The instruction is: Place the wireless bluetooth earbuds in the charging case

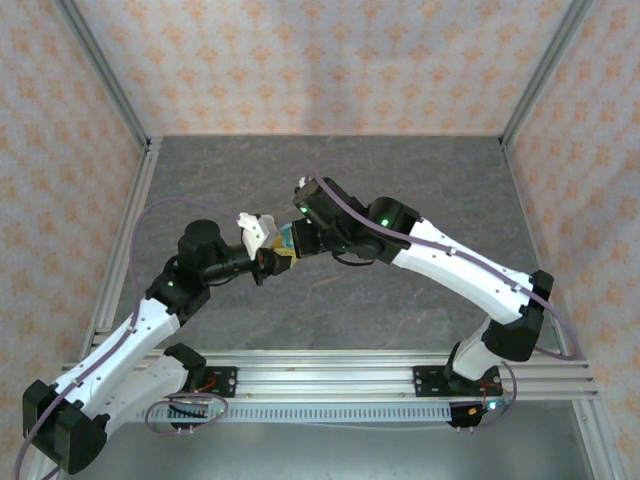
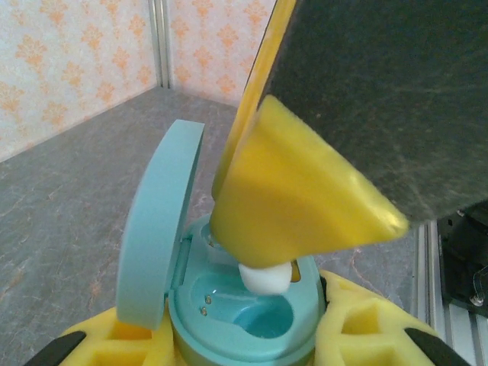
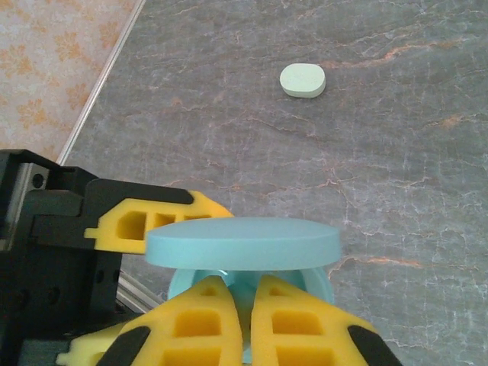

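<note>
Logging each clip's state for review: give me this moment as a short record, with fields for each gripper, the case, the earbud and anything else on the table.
left gripper: shut on the teal charging case, gripping its body from both sides
right gripper: shut on a white earbud, reaching down into the case
charging case: lid open and upright; one well visibly empty
earbud: at the case's inner rim, apparently not yet seated
elsewhere: a pale green oval case lies on the table, apart from both arms
</note>
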Controlling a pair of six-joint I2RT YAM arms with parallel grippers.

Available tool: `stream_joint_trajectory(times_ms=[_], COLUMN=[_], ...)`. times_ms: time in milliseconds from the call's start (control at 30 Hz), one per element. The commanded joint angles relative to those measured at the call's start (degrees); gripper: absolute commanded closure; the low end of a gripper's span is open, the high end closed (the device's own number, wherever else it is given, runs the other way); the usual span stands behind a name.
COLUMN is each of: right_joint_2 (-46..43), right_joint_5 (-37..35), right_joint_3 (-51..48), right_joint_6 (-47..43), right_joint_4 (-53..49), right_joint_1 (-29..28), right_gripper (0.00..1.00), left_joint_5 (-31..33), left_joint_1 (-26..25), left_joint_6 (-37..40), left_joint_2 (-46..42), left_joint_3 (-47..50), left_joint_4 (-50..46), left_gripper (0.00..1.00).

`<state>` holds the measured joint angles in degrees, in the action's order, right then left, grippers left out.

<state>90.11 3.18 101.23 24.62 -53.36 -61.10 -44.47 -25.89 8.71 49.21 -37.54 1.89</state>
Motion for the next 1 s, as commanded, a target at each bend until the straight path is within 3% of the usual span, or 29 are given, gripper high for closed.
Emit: stream_joint_trajectory(times_ms=[0,667,967], right_joint_2=[0.9,6.4,7.1], right_joint_5=[-1.5,-2.5,1.1], right_joint_3=[2.2,9.2,10.7], right_joint_6=[-0.1,-3.6,-3.2], right_joint_4=[-2.0,-11.3,-8.6], right_joint_1=[-0.9,-1.4,-1.5], right_gripper=[0.92,0.87,0.69], left_joint_5=[0.6,0.8,0.6], left_joint_1=[-0.6,-0.6,-0.6], left_joint_6=[1.0,1.8,1.9], left_joint_2=[0.7,1.3,1.2], left_joint_3=[-2.3,-3.2,-3.1], left_joint_4=[0.5,-0.9,-1.2], left_gripper=[1.00,1.00,1.00])
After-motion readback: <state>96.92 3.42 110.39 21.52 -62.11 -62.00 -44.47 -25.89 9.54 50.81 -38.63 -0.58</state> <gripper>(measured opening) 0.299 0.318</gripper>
